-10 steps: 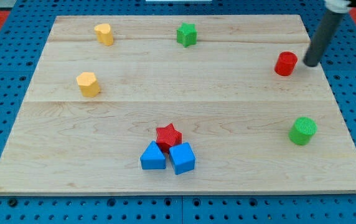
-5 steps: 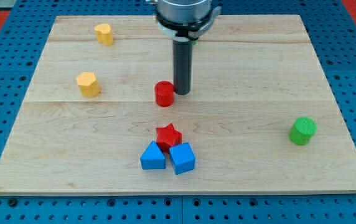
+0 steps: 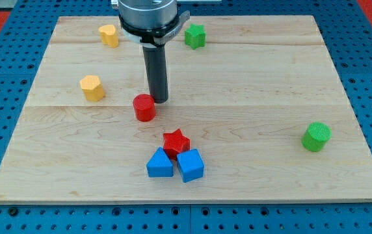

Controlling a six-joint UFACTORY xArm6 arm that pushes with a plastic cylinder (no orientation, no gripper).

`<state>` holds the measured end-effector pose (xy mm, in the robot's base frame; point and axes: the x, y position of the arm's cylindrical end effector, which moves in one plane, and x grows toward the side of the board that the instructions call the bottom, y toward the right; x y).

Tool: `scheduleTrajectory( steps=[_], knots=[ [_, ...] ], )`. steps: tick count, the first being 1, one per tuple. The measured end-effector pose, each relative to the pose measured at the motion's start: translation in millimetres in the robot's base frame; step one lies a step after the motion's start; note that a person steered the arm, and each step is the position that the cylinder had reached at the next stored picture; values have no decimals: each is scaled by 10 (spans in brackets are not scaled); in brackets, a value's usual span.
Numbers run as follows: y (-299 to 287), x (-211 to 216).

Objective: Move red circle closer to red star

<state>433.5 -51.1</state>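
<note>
My tip (image 3: 159,99) is set on the counter (image 3: 251,78), just at the upper right of the red circle (image 3: 144,107), touching it or very nearly. There is no gripper on this rig, only the straight dark rod, so nothing can be opened, closed or held.

Step in hand, as judged: the push of the red circle toward the red star (image 3: 175,141). The circle is placed up and to the view's left of the star, near it but w/ a clear gap between. The task looks well along, not finished.

Next move, as judged: the tip should be brought around to the circle's upper-left side, so the push goes down and to the view's right, twd the star. From the present side the circle would be sent further to the left, past the star. A gentle push is needed, bc the star sits against two blue blocks (image 3: 175,164) that could be disturbed.

Materials & shapes: the blocks look like matte plastic w/ fine ridged surface; the circle is a short cylinder, so it may slip off the round tip. The counter is pale wood planks w/ visible grain, smooth.

Further out: two yellow blocks (image 3: 92,87) at left, a green star (image 3: 194,36) at top, a green cylinder (image 3: 316,136) at right.
</note>
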Motion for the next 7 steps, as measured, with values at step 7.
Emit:
scheduleTrajectory(
  steps=[7],
  knots=[
    [-284,586]
  ],
)
